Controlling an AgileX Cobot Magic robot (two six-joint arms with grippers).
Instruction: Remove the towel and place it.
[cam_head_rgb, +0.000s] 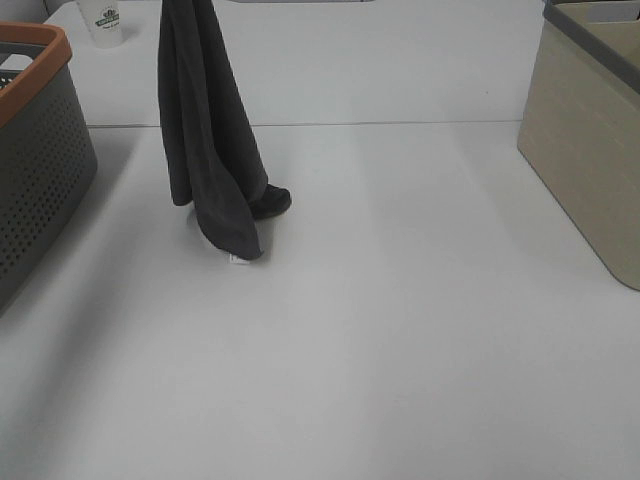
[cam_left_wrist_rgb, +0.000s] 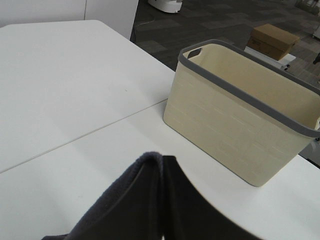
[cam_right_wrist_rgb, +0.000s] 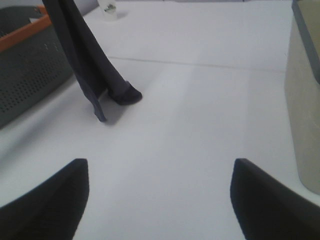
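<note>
While the white bench (cam_head_rgb: 400, 330) stretches bare across the middle, a perforated grey basket (cam_head_rgb: 40, 170) with an orange rim stands at its left edge and a beige bin (cam_head_rgb: 585, 170) with a grey rim at its right. Between them, nearer the basket, the towel (cam_head_rgb: 205, 130) hangs in a long dark drape from above the frame, its lower end crumpled on the bench surface and most of its length in the air. The left gripper (cam_left_wrist_rgb: 164, 210) is smothered in cloth in its own wrist view; its jaws appear clenched on the towel's upper end, since nothing else holds it up. The right gripper (cam_right_wrist_rgb: 160, 200) hovers well apart from the towel, jaws spread wide and holding nothing. A paper cup (cam_head_rgb: 106, 22) sits at the far left of the bench, and a small white tag (cam_head_rgb: 238, 259) peeps from the towel's lowest corner.

The towel looks clear of the basket and the placing step appears under way. The next move likely calls for lowering and drawing the cloth sideways so it lies down rather than bunching, then releasing.
</note>
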